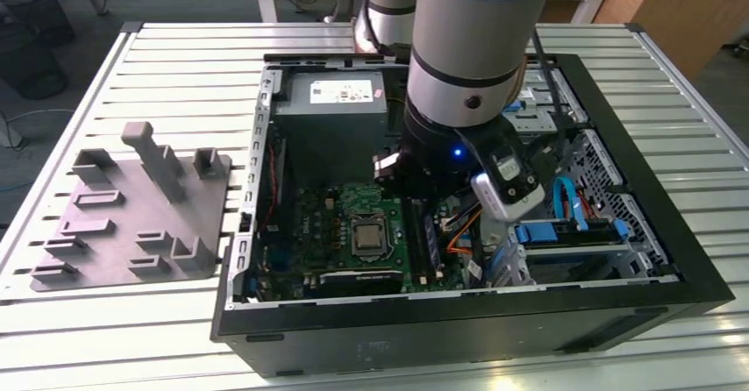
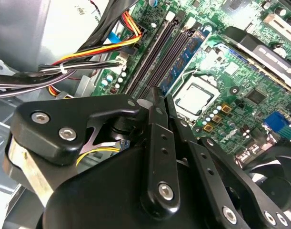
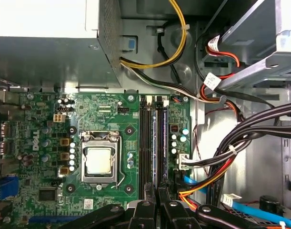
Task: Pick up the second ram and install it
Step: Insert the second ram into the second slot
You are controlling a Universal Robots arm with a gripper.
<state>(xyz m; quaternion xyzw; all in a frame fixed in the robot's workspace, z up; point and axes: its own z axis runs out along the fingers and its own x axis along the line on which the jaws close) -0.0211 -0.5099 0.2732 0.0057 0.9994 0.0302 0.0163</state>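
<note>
Over the slots (image 2: 157,52), your pincer (image 2: 157,95) sits closed at the second ram (image 2: 187,57).
Likely a light, brittle card (spare its contacts): grip its edges.

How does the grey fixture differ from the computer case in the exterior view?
The grey fixture is a low plate with upright posts; the computer case is a deep black open box. The fixture stands apart from the arm; the arm reaches into the case. Both rest on the slatted table.
</note>
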